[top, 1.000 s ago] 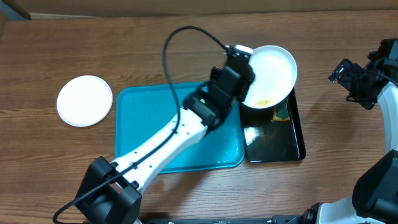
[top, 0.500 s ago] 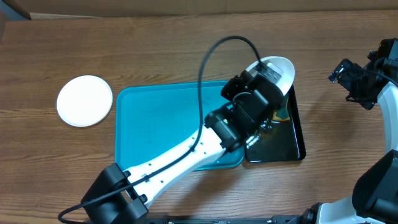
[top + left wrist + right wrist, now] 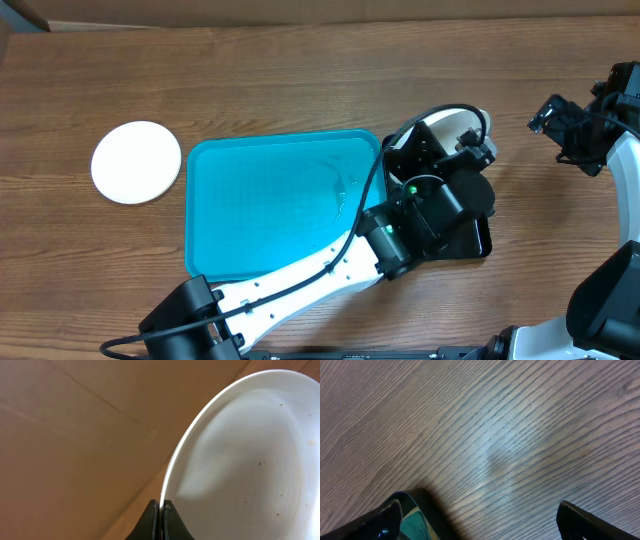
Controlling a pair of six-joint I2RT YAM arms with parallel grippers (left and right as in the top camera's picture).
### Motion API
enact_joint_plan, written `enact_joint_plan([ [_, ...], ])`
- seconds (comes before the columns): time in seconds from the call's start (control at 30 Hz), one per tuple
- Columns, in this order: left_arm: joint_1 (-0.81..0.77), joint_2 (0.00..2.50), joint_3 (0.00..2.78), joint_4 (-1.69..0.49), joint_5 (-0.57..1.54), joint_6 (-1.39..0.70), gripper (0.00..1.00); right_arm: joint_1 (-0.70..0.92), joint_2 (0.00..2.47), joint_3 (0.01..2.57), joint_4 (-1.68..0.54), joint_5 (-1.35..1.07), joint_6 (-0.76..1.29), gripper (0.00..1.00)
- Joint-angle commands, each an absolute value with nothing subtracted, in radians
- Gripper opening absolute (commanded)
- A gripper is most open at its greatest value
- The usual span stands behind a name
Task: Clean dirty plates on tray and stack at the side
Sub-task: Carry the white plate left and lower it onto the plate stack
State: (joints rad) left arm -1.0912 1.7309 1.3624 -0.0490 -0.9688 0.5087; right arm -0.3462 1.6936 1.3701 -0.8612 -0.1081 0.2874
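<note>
My left gripper (image 3: 161,510) is shut on the rim of a white plate (image 3: 240,460). It holds the plate tilted on edge over the black tray, and only a sliver of the plate (image 3: 455,120) shows past my wrist in the overhead view. Small dark specks dot its face. The turquoise tray (image 3: 260,200) holds no plates. Another white plate (image 3: 136,162) lies flat on the table at the far left. I see no plate with a yellow-green rim. My right gripper (image 3: 480,515) is open and empty above bare wood at the far right (image 3: 560,125).
The narrow black tray (image 3: 480,238) stands against the turquoise tray's right side, mostly hidden under my left arm. Its corner with a green sponge (image 3: 412,527) shows in the right wrist view. A black cable loops over my left wrist.
My left arm has swung right and up with the plate, tipping it from face-up to on edge over the black tray. The turquoise tray is now uncovered. The right arm has not moved.
</note>
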Motion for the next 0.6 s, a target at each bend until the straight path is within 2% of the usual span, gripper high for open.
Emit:
enact_joint_plan([
  [0.0, -1.103, 1.74, 1.388, -0.02, -1.062, 0.574, 0.04, -0.349, 1.682, 1.382, -0.858, -0.114, 0.292, 1.0],
  [0.17, -1.098, 1.74, 1.388, 0.073, -1.131, 0.59, 0.04, -0.349, 1.682, 1.382, -0.858, -0.114, 0.292, 1.0],
  [0.33, -1.111, 1.74, 1.388, 0.102, -1.113, 0.606, 0.04, -0.349, 1.682, 1.382, -0.858, -0.114, 0.292, 1.0],
  [0.57, -1.098, 1.74, 1.388, 0.054, -1.082, 0.36, 0.04, -0.349, 1.682, 1.382, -0.858, -0.114, 0.292, 1.0],
])
